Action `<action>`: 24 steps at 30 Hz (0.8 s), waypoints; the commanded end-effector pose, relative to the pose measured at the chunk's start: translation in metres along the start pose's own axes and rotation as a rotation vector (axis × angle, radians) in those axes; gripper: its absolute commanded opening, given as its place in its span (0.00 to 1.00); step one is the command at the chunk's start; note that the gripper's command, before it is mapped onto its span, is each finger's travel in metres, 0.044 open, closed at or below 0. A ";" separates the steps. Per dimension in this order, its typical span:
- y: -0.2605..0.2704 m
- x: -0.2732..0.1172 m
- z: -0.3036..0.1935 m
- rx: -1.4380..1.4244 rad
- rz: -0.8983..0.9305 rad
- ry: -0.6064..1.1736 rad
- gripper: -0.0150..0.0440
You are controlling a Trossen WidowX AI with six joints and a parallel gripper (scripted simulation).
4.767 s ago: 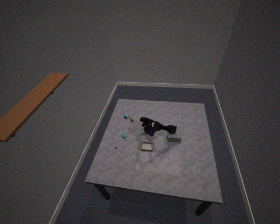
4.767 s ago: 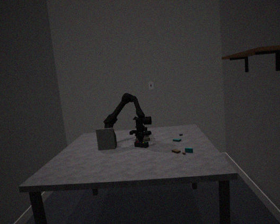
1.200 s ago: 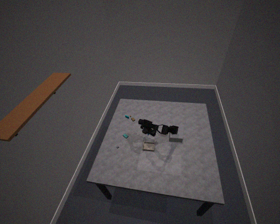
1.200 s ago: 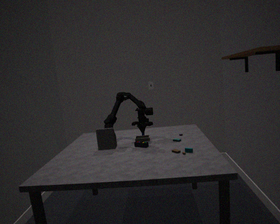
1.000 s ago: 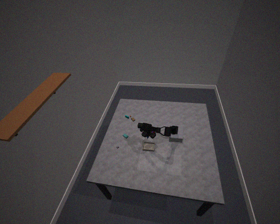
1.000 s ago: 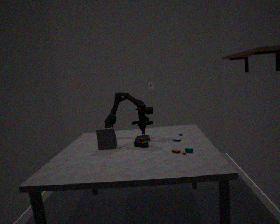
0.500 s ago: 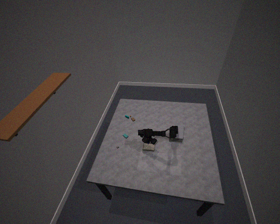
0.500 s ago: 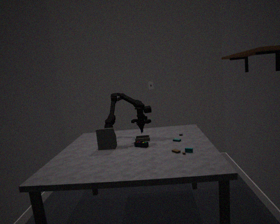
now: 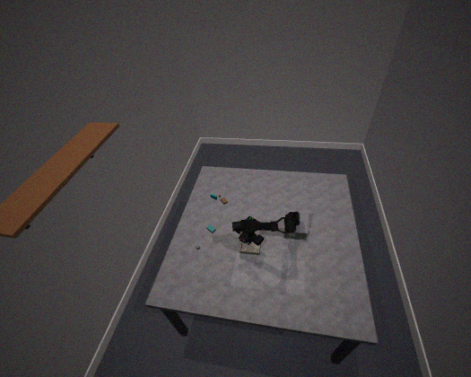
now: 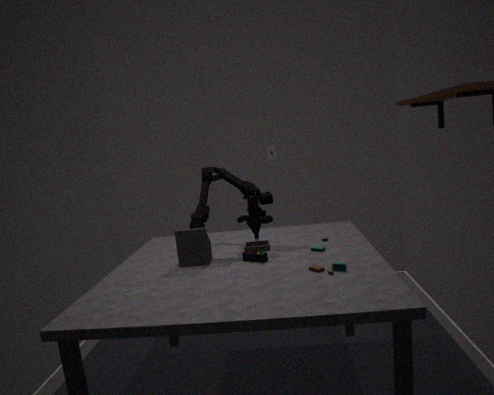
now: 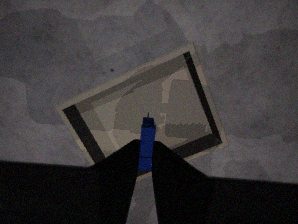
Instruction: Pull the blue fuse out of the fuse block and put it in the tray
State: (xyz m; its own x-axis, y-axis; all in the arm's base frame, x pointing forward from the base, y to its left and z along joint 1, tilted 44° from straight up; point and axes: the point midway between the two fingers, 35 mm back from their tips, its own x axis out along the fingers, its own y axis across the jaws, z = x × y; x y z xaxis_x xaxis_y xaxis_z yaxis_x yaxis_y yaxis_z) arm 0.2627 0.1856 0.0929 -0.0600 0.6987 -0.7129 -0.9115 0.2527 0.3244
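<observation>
top view: the arm (image 9: 266, 224) reaches across the grey mottled surface (image 9: 298, 287) with its wrist over the pale tray (image 9: 250, 248), which is partly hidden beneath it. two teal blocks (image 9: 212, 229) and a small tan block (image 9: 223, 200) lie well apart from the tray, toward the surface's left edge. an orange shelf (image 9: 51, 177) hangs on the wall to the left.

exterior view: the arm bends down from its base behind a grey box (image 10: 193, 247), and the gripper (image 10: 256, 233) points straight down just above the tray (image 10: 257, 244). the dark fuse block (image 10: 255, 256) with its coloured fuses sits just in front of the tray — whether the two touch is too dim to tell. the teal and tan blocks lie to the right.

wrist view: the two dark fingers are pinching the blue fuse (image 11: 147, 140), which stands upright between them with a thin metal prong at its far end. the fuse is over the tray's (image 11: 82, 132) light inner floor — clear of the dark rim strips. it appears held above the tray rather than resting in it, though the exact gap cannot be judged.
</observation>
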 end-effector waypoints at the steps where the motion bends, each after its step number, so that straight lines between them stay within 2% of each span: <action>1: 0.000 0.009 -0.003 0.009 0.003 0.007 0.25; 13: 0.001 0.020 -0.003 0.009 0.003 0.006 0.25; 24: 0.001 0.018 -0.001 0.001 0.003 0.000 0.74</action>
State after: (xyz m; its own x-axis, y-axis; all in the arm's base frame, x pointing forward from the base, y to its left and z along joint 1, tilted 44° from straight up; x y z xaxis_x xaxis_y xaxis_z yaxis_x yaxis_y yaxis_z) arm 0.2602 0.1980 0.0797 -0.0634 0.6995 -0.7118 -0.9103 0.2518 0.3286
